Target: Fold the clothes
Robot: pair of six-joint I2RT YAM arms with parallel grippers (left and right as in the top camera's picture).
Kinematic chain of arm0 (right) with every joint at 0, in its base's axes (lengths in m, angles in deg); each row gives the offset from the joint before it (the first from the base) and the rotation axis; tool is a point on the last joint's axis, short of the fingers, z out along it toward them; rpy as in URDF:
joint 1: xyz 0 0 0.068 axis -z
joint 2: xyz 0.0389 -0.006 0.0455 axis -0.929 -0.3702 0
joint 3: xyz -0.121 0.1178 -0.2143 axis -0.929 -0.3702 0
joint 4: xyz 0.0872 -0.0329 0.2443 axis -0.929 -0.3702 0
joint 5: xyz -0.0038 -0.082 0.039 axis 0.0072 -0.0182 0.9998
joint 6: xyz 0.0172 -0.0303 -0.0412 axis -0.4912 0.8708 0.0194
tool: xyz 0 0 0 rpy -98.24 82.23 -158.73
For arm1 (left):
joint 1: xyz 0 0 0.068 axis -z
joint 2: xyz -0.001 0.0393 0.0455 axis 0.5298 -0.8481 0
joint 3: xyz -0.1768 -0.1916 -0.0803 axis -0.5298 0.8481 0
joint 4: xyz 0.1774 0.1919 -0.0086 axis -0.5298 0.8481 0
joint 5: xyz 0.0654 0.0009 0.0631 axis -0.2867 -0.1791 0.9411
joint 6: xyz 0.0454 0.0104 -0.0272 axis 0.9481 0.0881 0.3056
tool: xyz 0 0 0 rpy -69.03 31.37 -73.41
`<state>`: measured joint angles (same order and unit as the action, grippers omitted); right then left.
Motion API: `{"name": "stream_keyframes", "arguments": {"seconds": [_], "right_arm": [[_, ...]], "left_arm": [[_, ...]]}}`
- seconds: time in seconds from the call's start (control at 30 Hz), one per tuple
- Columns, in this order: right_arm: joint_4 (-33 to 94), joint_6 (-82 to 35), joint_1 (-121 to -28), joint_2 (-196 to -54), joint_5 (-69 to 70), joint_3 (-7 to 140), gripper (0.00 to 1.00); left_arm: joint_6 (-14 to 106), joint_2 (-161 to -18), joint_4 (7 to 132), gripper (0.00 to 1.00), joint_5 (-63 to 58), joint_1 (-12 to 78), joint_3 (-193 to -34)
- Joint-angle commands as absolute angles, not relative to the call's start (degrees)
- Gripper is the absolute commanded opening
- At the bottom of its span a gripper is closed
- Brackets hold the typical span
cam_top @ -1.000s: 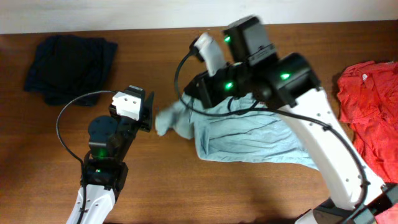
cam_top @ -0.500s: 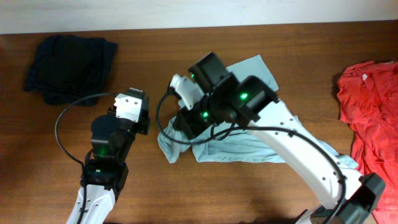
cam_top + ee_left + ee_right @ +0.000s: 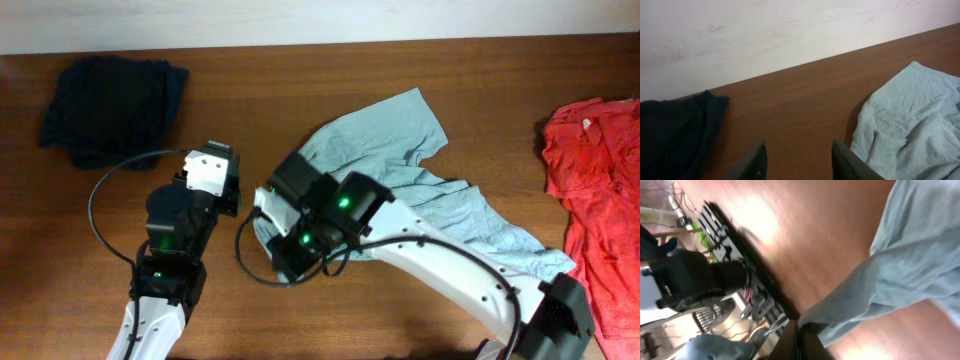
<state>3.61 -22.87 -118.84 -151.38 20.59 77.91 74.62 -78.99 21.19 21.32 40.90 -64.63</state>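
Dark reddish-brown wood with a fine straight grain forms the surface [image 3: 480,70], smooth and faintly glossy, and a pale, scuffed wall [image 3: 790,30] rises behind its far edge. Near the middle lies the T-shirt [image 3: 430,195], thin pale grey-teal cloth, soft and finely wrinkled. It runs as a long rumpled band from the near right toward the left, with one flatter lobe spread toward the far edge. Its left end disappears under the right arm [image 3: 430,255], a smooth white shell with black joint blocks. There the right tool [image 3: 798,339] is closed tight, with a bunch of that cloth pinched between its dark fingers. The blurred wrist view shows the fabric drawn in long folds that converge at the grip. The left tool [image 3: 799,159] sits just left of the T-shirt's edge. Its two blunt dark fingers are partly spread with only bare wood between them, gripping nothing. At the far left corner a navy garment [image 3: 110,105] is crumpled into a soft, lumpy heap, well apart from the T-shirt. Along the right edge a red shirt [image 3: 595,180] lies loosely spread, bright and crinkled, partly cut off by the frame. It is just beside the T-shirt's trailing end, and whether the two touch cannot be told.
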Motion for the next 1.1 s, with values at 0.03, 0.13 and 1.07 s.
{"name": "stream_keyframes", "arguments": {"seconds": [0.03, 0.13, 1.07], "right_arm": [[3.8, -26.4, -121.7, -151.5, 19.8, 76.3, 0.09], [4.0, -26.4, -123.3, -151.5, 19.9, 76.3, 0.35], [-14.9, -20.3, -89.1, -148.5, -2.6, 93.9, 0.88]], "left_arm": [[75.5, -78.7, 21.0, 0.42, 22.2, 40.7, -65.1], [75.5, -78.7, 21.0, 0.43, 22.1, 40.7, -65.1], [64.9, -96.6, 55.2, 0.71, 9.5, 41.9, -108.9]]}}
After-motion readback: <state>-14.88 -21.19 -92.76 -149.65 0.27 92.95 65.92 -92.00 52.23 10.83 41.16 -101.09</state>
